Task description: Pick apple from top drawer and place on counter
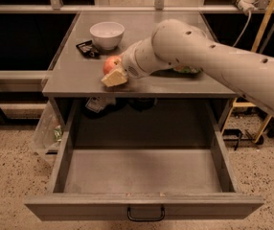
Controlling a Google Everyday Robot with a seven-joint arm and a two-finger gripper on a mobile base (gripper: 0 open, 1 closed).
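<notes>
The red-orange apple (110, 63) is by my gripper (114, 73) at the front left part of the grey counter (79, 75). The gripper's pale fingers (114, 78) are opening at the apple, and the white arm reaches in from the right. I cannot tell whether the apple touches the counter. The top drawer (144, 174) stands pulled wide open below, and its inside is bare except for a white-labelled packet and dark items at the back. Its dark handle (145, 215) is at the front panel.
A white bowl (107, 34) and a small dark packet (87, 48) sit at the back left of the counter. A greenish item (187, 70) shows partly behind my arm. A clear bag (48, 128) hangs left of the cabinet. Yellow poles stand at the right.
</notes>
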